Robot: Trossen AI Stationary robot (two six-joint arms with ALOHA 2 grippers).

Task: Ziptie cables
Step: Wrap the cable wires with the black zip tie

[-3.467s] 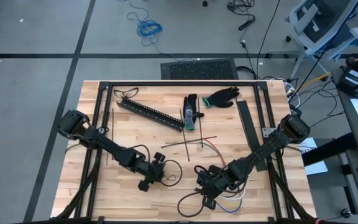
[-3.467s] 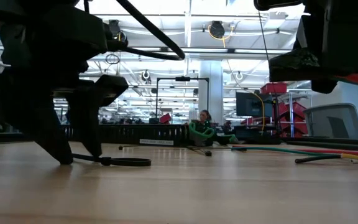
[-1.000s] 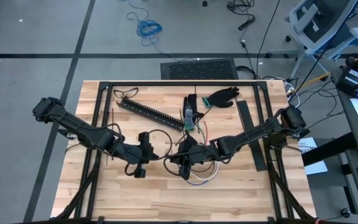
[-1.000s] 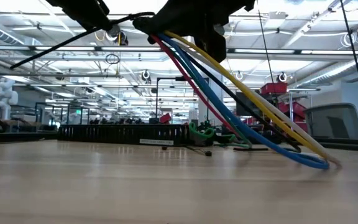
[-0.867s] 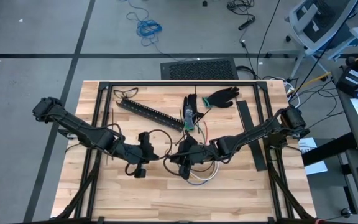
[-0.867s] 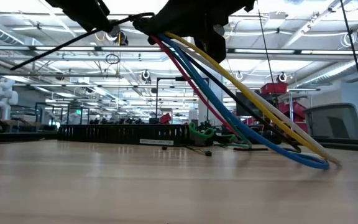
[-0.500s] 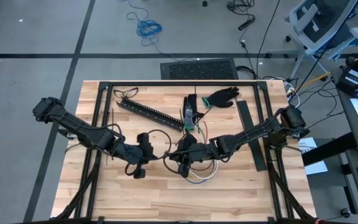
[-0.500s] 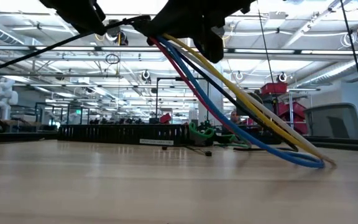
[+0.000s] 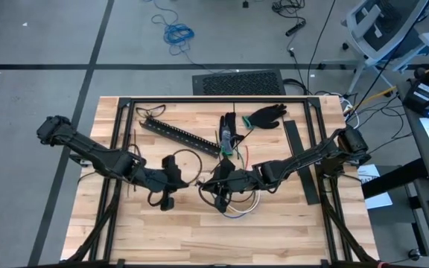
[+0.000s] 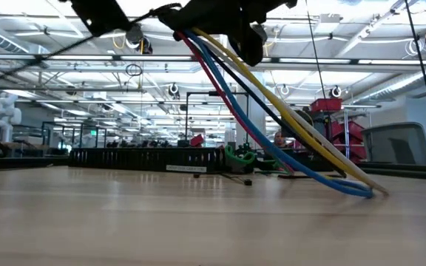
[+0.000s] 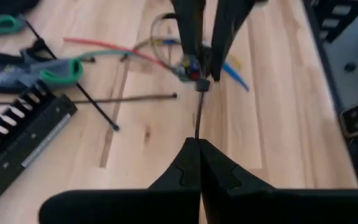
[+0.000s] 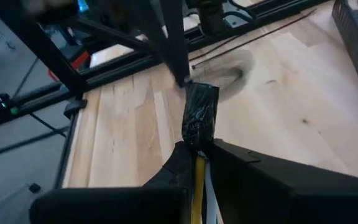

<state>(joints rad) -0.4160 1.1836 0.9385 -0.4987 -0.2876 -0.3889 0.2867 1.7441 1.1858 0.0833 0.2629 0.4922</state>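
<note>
Fingers of left gripper (image 11: 200,163) pressed flat together, pinching tail of a ziptie (image 11: 198,115) running straight out toward the wire bundle. Fingers of right gripper (image 12: 199,163) nearly closed on the cables (image 12: 197,186) just behind their black-taped end (image 12: 200,115). In high view, left gripper (image 9: 176,171) sat left of centre frame, right gripper (image 9: 222,181) at centre, near each other w/ a thin dark loop arcing between them. Cables (image 9: 237,208) fanned out below and right of right gripper in high view, curling on the wooden table (image 9: 289,231). In low view, held up off the table at top centre of frame, cables (image 10: 287,144) sloped down to lower right; blue, yellow, red strands distinct, tips touching the tabletop. Spare zipties (image 9: 229,173) lay crossed near frame centre, partly under the right arm; in left wrist view two (image 11: 98,102) crossed at left of frame. Long black slotted rail (image 9: 179,136) lay diagonal in upper left part of table. Green-handled cutters (image 9: 228,138) just right of rail's end, upper centre. Black glove (image 9: 265,115) w/ green cuff upper right of cutters. Flat black strip (image 9: 298,156) along right side of table.
</note>
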